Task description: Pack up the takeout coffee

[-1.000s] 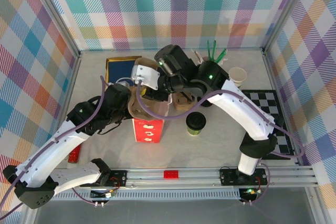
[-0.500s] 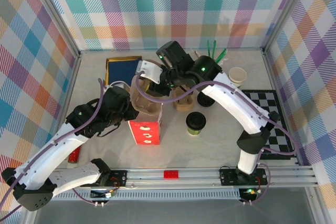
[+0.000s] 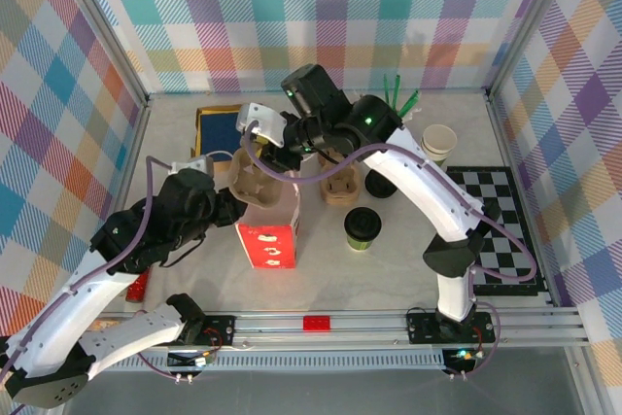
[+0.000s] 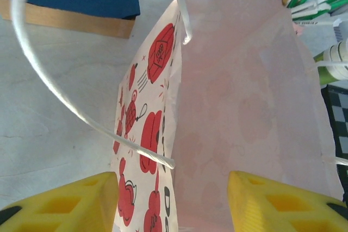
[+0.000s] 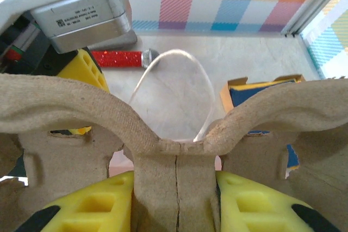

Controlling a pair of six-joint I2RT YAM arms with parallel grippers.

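The takeout coffee point(image 3: 362, 227), an olive-green cup with a black lid, stands on the table to the right of the red-printed paper bag point(image 3: 271, 242). My right gripper point(image 5: 175, 188) is shut on the centre post of a brown pulp cup carrier point(image 5: 163, 129), holding it over the bag's open mouth point(image 3: 255, 187). My left gripper point(image 4: 171, 183) is open at the bag's left side. The bag's printed wall point(image 4: 147, 145) and one white string handle point(image 4: 81, 115) lie between its yellow fingers point(image 4: 60, 202).
A second pulp carrier point(image 3: 340, 188) and a loose black lid point(image 3: 382, 185) sit behind the coffee. A cream-rimmed cup stack point(image 3: 439, 142), green straws point(image 3: 398, 97), a blue box point(image 3: 218, 127), a checkered mat point(image 3: 505, 211) and a red item point(image 3: 136, 286) ring the work area.
My left gripper has opened off the bag's rim and its arm has drawn back to the left. The right arm has kept the pulp carrier over the bag.
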